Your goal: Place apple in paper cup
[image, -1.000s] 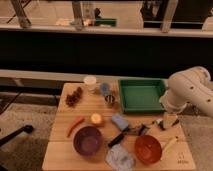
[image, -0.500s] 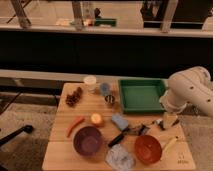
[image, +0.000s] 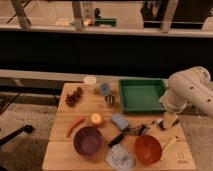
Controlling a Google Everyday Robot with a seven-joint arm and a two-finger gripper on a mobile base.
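Note:
The apple point(image: 96, 118), small, round and glowing yellow-orange, sits on the wooden table point(image: 65, 150) just behind the purple bowl point(image: 88, 140). The paper cup point(image: 90, 81), off-white with a round rim, stands upright near the table's far edge, behind the apple. My gripper point(image: 168, 121) hangs from the white arm point(image: 187, 90) at the table's right side, in front of the green tray point(image: 141, 95), far right of the apple and the cup.
A dark red grape bunch point(image: 74, 97), an orange carrot point(image: 75, 125), a blue-grey cup point(image: 104, 88), a small metal cup point(image: 110, 99), a blue sponge point(image: 120, 121), a red bowl point(image: 148, 148), a crumpled bag point(image: 119, 157) and dark utensils point(image: 137, 131) lie on the table.

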